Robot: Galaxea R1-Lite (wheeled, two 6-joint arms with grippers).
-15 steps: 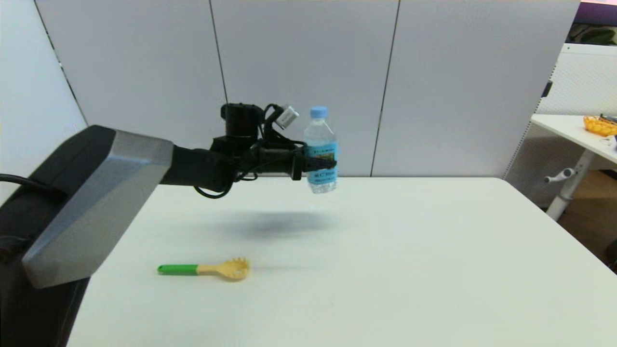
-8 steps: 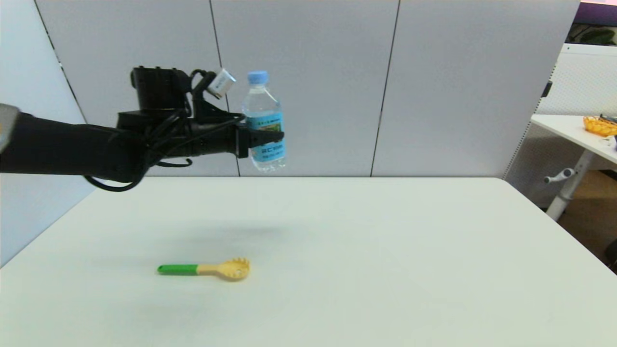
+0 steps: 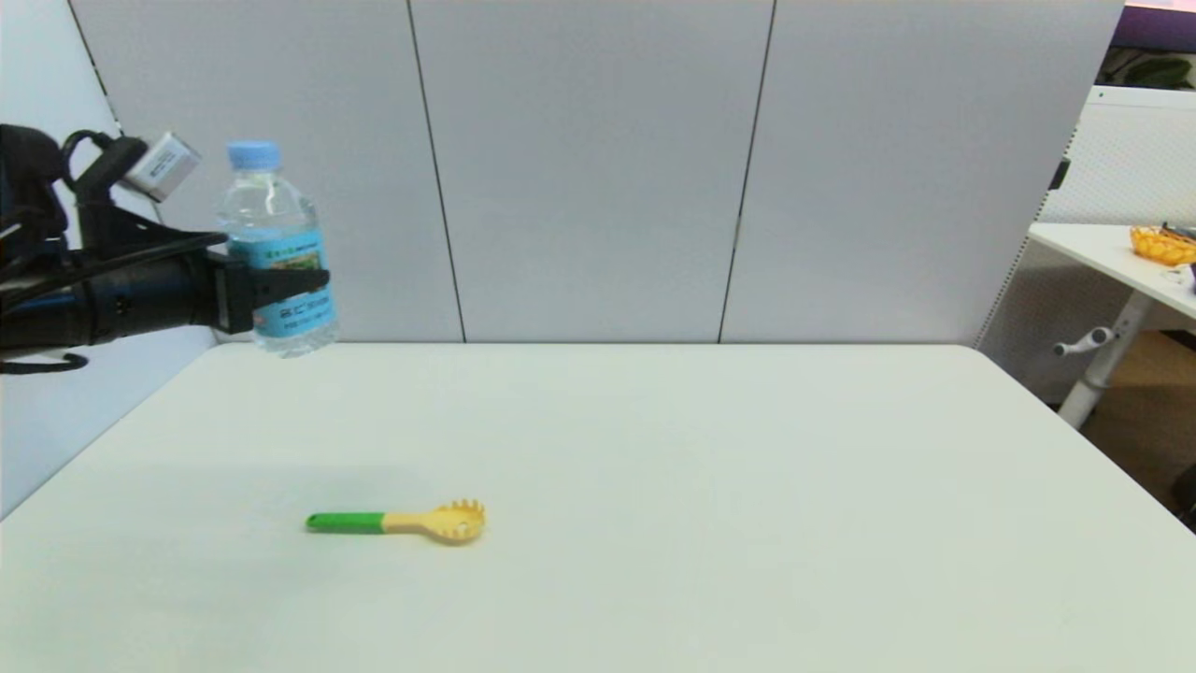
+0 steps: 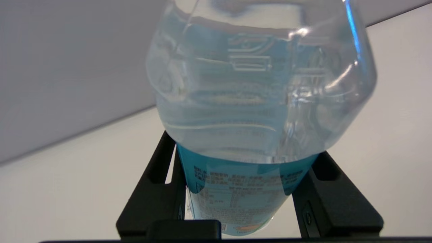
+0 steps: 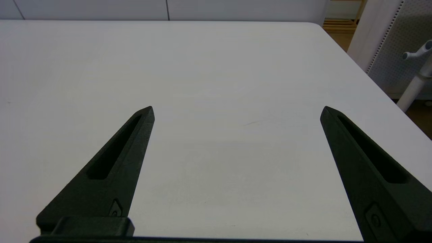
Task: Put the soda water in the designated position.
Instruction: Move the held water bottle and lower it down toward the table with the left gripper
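A: The soda water is hanging in the air at the far left, above the far left corner of the surface, upright. The left gripper is clamping it across the blue label, one finger on each side.

B: Is anything on that label reading clearly?

A: Not really. The head view is showing a small green-and-yellow picture near the label's top and dark characters below it, too small to make out. In the left wrist view the soda water is filling most of the picture, with fine print on the blue band that I cannot read.

B: And how is the bottle looking?

A: Clear plastic, light blue screw cap, clear liquid inside, ribbed lower body showing below the label. The black fingers are pressing against its sides.

B: What is lying further right?

A: A pasta spoon with a green handle and yellow head is lying flat on the surface, nearer the front and well apart from the bottle. The right gripper is hovering over bare surface with its fingers spread wide, holding nothing.
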